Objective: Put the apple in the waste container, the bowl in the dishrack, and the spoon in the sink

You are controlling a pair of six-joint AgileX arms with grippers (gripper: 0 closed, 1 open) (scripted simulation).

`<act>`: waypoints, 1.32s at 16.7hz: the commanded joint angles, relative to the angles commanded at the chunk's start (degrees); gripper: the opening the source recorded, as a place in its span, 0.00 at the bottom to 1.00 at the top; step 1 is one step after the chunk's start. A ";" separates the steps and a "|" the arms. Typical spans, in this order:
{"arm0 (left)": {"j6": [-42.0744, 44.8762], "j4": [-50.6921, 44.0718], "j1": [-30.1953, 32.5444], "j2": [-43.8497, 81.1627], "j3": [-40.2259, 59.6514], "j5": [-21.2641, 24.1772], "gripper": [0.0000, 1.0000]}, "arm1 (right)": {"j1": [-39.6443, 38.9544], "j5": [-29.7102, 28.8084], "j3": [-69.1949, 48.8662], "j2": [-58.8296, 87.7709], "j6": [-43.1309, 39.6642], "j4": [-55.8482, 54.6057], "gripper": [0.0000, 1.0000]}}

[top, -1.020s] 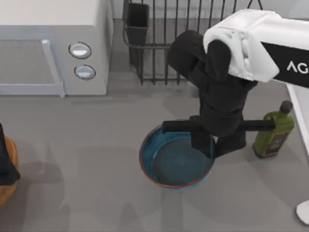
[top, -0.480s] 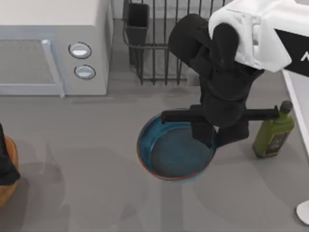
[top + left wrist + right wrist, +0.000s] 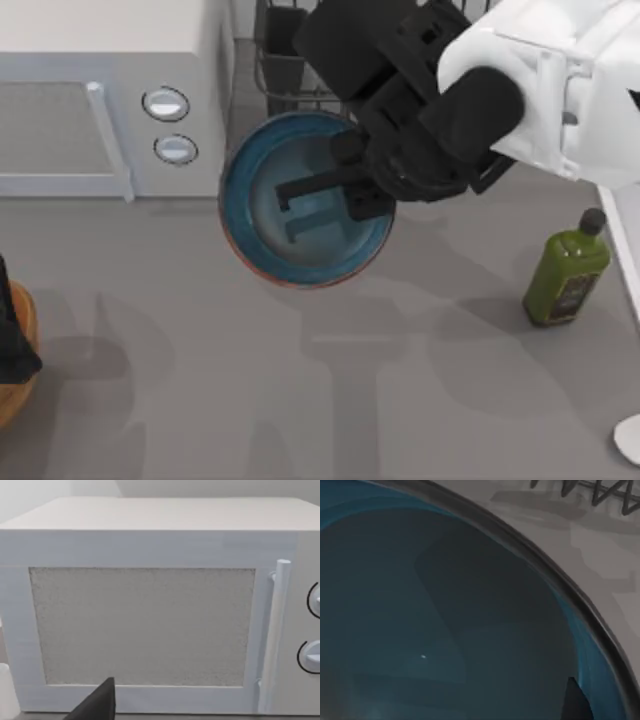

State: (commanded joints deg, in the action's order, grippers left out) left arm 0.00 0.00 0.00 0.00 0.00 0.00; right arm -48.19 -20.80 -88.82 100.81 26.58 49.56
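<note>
Right gripper (image 3: 335,200) is clamped on the bowl's (image 3: 262,215) rim, holding it up over the grey table (image 3: 300,400) just in front of the dishrack (image 3: 330,60) and beside the white microwave (image 3: 110,90); bowl interior looks empty in the right wrist view. Left gripper (image 3: 12,345) sits parked at the table's left edge over the waste container (image 3: 18,395), can't tell its finger state. Green bottle (image 3: 566,268) stands right of the bowl, well apart; spoon (image 3: 630,438) lies at the right edge, below the bottle.
</note>
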 joint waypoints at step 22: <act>0.00 0.00 0.00 0.00 0.00 0.00 1.00 | -8.71 -37.53 6.48 -14.25 -24.80 -52.12 0.00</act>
State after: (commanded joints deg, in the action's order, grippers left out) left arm 0.00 0.00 0.00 0.00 0.00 0.00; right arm -56.90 -58.33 -82.34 86.56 1.77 -2.56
